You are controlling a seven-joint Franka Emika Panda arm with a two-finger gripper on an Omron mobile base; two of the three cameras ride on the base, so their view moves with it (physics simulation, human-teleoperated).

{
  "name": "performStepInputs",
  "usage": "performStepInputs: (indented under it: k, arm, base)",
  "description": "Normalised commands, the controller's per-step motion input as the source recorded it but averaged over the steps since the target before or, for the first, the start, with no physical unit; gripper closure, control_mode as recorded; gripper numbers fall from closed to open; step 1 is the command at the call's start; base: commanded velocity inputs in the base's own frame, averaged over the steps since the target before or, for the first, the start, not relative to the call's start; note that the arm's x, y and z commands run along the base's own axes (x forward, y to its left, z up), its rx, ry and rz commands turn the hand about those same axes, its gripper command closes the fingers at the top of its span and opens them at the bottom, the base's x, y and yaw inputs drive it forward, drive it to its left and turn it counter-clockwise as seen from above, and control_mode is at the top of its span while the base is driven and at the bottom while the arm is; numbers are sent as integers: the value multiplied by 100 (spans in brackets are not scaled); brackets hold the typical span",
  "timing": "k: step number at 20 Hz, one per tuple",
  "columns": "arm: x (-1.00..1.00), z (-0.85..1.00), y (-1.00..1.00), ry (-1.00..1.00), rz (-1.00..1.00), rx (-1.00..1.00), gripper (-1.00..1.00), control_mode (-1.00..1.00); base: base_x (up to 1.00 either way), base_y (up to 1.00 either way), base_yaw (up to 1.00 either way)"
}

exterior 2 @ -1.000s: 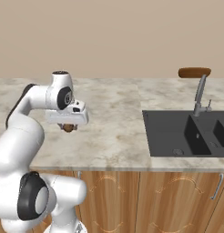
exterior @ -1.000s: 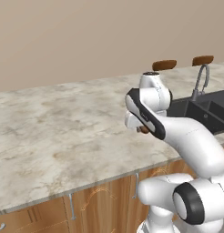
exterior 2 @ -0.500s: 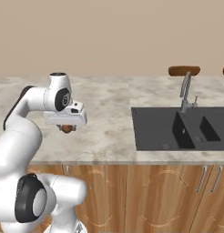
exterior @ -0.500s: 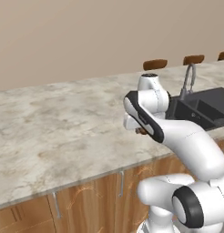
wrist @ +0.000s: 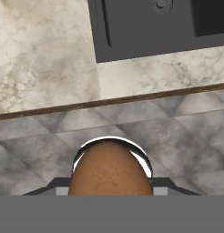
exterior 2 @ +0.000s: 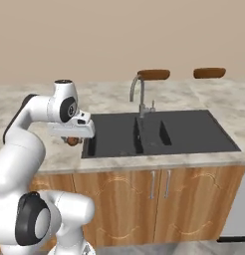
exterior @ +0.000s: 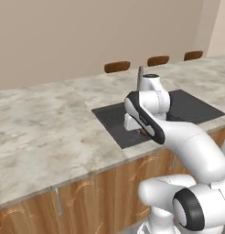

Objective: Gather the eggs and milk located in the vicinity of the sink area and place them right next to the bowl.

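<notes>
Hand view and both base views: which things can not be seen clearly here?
- End effector fingers: hand view, only the tips show, on both sides of the egg it holds.
- Egg in right base view: mostly covered by the white hand, too small for detail.
- Sink: hand view, cut off by the top edge.

The base has apparently driven toward the sink (exterior 2: pixel 154 132).

White arm folded forward, pincer (exterior 2: pixel 72 141) pointing down, clamped on an egg (wrist: pixel 110 170).
</notes>
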Motion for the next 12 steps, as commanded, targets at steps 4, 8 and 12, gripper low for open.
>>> performStepInputs:
  k: [4,8,12]
  arm:
    - [0,0,0,0,0,0,100,100]
    - [0,0,0,0,0,0,100,100]
    - [0,0,0,0,0,0,100,100]
  base:
    - [14,-100,-14]
    - [5,-100,-9]
    - [0,-100,0]
